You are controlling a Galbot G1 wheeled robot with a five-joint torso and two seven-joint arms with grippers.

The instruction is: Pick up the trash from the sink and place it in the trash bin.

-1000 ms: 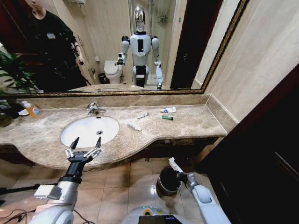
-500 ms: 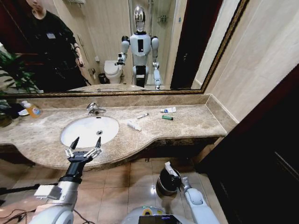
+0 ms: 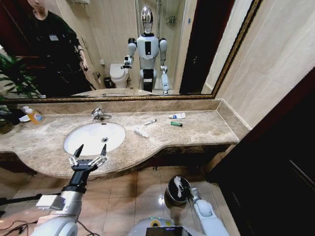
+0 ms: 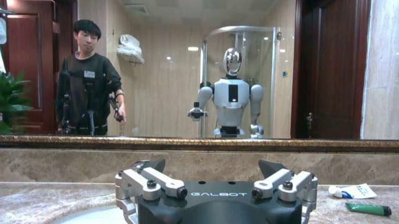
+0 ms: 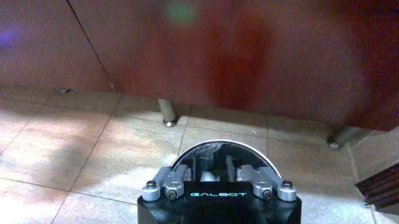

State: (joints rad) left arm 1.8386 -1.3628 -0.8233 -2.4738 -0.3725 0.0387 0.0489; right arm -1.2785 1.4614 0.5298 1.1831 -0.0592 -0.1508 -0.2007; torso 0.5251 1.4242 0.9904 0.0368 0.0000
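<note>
Right claw point(image 3: 183, 187) over small round dark trash bin point(image 3: 173, 192), finger state unclear; left claw point(image 3: 90, 153) spread by sink point(image 3: 93, 137).

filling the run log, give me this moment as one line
right gripper: over trash bin, fingers unclear | left gripper: open, at sink front rim | litter on counter: green tube

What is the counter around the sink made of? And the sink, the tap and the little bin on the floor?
The counter looks like polished beige marble: mottled veins, soft shine. The sink seems glazed white ceramic, smooth and glossy. The tap looks like chromed metal, mirror-bright. The trash bin has a shiny metal rim; its dark body could be metal or plastic. The right hand is over it.
</note>
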